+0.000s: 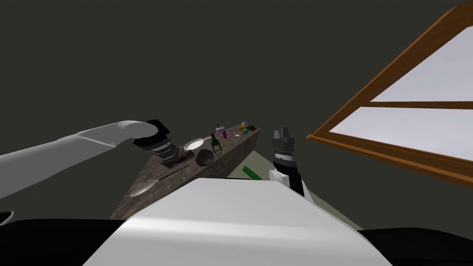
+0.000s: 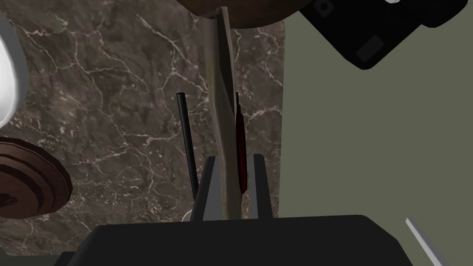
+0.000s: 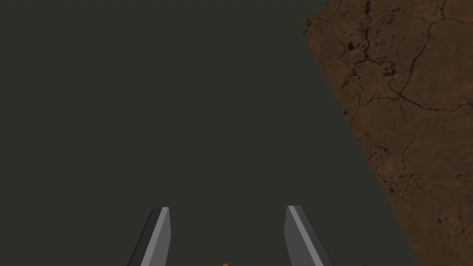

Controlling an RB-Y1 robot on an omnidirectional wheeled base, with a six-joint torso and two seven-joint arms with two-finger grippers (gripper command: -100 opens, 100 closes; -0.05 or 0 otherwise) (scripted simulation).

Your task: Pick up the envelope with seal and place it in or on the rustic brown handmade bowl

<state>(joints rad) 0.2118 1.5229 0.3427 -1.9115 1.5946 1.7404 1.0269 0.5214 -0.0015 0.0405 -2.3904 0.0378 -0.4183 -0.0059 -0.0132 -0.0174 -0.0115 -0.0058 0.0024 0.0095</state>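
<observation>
Your left gripper (image 2: pixel 234 158) is drawn in narrow, with its two fingers (image 2: pixel 210 184) standing close on either side of the envelope (image 2: pixel 221 92), which it holds edge-on. The envelope is a thin beige sheet running straight out from the gripper. Its dark red seal (image 2: pixel 241 152) sits on the side facing one finger, just beyond that fingertip. The envelope's far end reaches the rim of the brown bowl (image 2: pixel 249 11), and you cannot tell from here whether the two are touching. A thin black rod (image 2: pixel 186 138) lies on the dark veined stone counter (image 2: pixel 115 115) just beside the other finger, roughly parallel to the envelope. Further out on that side are a brown ridged disc (image 2: pixel 27 180) and the edge of a white plate (image 2: pixel 7 83). It is not clear whether the envelope is lifted clear of the counter.

In the head view this hand is left of centre, over the counter, with the bowl just to its right and a green bottle (image 1: pixel 215 144) beyond the bowl.

Your right gripper (image 3: pixel 227 208) is spread wide and carries nothing. It is raised right of centre in the head view, well apart from the counter.
</observation>
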